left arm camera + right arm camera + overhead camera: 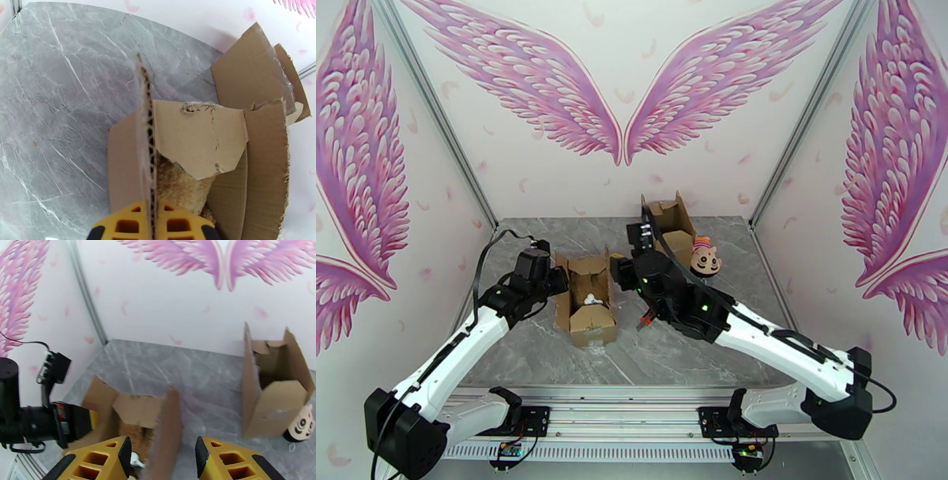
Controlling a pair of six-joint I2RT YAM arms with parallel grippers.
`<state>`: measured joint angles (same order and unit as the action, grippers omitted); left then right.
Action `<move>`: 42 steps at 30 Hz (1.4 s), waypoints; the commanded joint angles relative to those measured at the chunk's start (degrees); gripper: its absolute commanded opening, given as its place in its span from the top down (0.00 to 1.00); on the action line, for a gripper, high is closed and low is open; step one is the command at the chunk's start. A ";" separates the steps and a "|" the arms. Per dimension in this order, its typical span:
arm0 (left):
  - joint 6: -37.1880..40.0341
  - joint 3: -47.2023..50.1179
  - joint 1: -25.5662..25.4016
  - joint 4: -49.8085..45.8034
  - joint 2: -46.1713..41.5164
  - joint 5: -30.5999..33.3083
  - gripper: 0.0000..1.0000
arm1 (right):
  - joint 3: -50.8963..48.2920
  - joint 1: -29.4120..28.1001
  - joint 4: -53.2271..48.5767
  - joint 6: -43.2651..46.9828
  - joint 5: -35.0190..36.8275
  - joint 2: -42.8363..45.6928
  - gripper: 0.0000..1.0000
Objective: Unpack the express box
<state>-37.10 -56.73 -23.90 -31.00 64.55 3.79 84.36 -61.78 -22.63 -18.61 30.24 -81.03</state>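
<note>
table (pixel 695 359): near box (pixel 586 304), far box (pixel 673 225), toy (pixel 705 257)

Boxes: two – near box (pixel 588 316), far box (pixel 675 229). Cartoon boy toy (pixel 705 257): one. Pincers: two – left pincer (pixel 153 215), right pincer (pixel 162 453).

Left gripper (pixel 152 222) clamped shut, right gripper (pixel 162 453) jaws parted, both reaching forward.
</note>
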 commanded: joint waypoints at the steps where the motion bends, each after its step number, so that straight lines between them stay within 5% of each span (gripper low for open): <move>1: -3.34 1.46 -0.75 4.40 -3.50 2.78 1.00 | 4.78 -3.71 -2.37 2.65 -4.34 -7.05 0.51; 13: -4.83 5.84 -1.30 6.86 -5.84 3.41 1.00 | 1.82 -4.31 2.81 -8.55 -1.56 -16.73 0.55; 20: -3.99 5.86 -1.32 6.98 -5.77 3.15 1.00 | 1.72 -1.38 -3.03 -11.55 -1.05 -18.98 0.55; 27: -3.59 6.02 -1.28 6.32 -6.46 3.85 1.00 | 3.51 1.73 -7.88 -9.93 0.19 -18.96 0.54; 35: -3.46 5.84 -1.32 6.62 -5.94 3.03 1.00 | 9.35 2.10 -10.52 -9.87 -8.83 -26.19 0.49; 42: -2.41 5.31 -1.31 4.94 -6.20 3.56 1.00 | 8.86 2.32 -10.46 -10.66 -2.56 -28.08 0.47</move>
<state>-40.95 -51.03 -25.34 -25.47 59.77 6.44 92.68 -59.79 -29.28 -28.21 24.62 -107.13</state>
